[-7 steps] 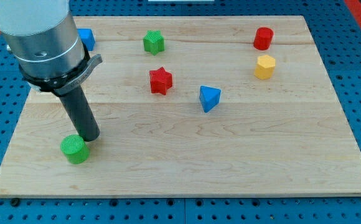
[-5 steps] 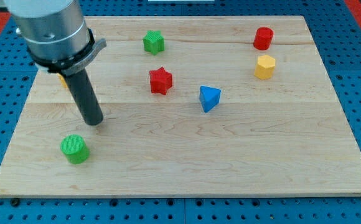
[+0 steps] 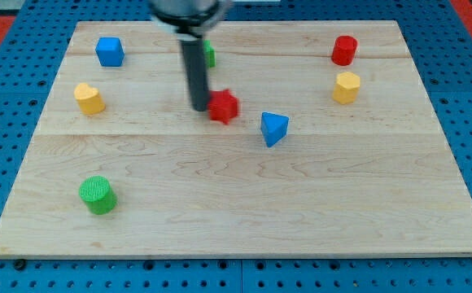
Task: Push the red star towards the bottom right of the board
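The red star (image 3: 225,107) lies a little above the board's middle. My tip (image 3: 200,107) touches its left side. The rod rises from there to the view's top and hides most of a green star (image 3: 210,54) behind it. A blue triangular block (image 3: 273,129) sits just to the lower right of the red star.
A blue cube (image 3: 109,51) and a yellow block (image 3: 89,98) are at the upper left. A green cylinder (image 3: 98,194) is at the lower left. A red cylinder (image 3: 344,50) and a yellow hexagonal block (image 3: 347,87) are at the upper right of the wooden board (image 3: 244,212).
My tip has swept from beside the green cylinder at the lower left up and right to the red star's left side. The red star has shifted slightly right.
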`<action>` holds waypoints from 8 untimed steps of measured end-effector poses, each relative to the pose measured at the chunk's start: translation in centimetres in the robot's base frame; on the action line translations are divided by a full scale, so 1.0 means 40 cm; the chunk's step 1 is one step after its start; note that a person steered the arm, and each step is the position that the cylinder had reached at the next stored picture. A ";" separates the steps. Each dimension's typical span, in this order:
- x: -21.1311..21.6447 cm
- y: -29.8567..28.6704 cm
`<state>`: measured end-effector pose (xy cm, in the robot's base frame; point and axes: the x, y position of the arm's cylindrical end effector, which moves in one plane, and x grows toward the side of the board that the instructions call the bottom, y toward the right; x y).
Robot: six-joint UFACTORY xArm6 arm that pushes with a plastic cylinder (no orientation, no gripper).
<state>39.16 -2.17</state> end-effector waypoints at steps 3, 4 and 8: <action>-0.038 0.316; -0.038 0.336; 0.175 0.555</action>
<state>46.14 20.03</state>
